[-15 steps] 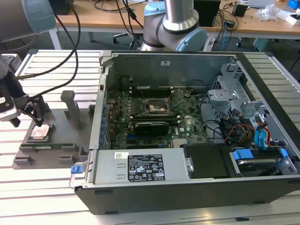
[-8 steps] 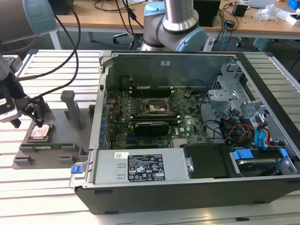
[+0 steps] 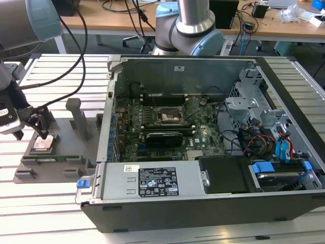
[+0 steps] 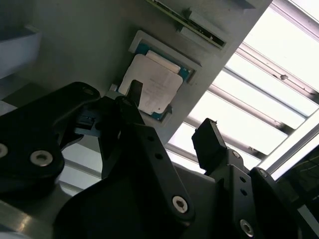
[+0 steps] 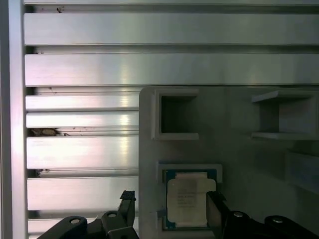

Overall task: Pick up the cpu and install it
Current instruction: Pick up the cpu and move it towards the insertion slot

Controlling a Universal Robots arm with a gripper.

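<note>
I'm looking at a slatted metal bench [image 3: 51,203]. Right under my pincer [image 3: 43,133], a grey holder plate [image 3: 63,145] lies flat across the slats. Well off to one side of the pincer, an open computer case [image 3: 203,203] sits on the same bench, just beside the plate.

An open computer case [image 3: 177,71] is set on a slatted aluminium table [image 3: 66,76]; a grey fixture plate [image 3: 66,145] is laid at the exterior view's left.
</note>
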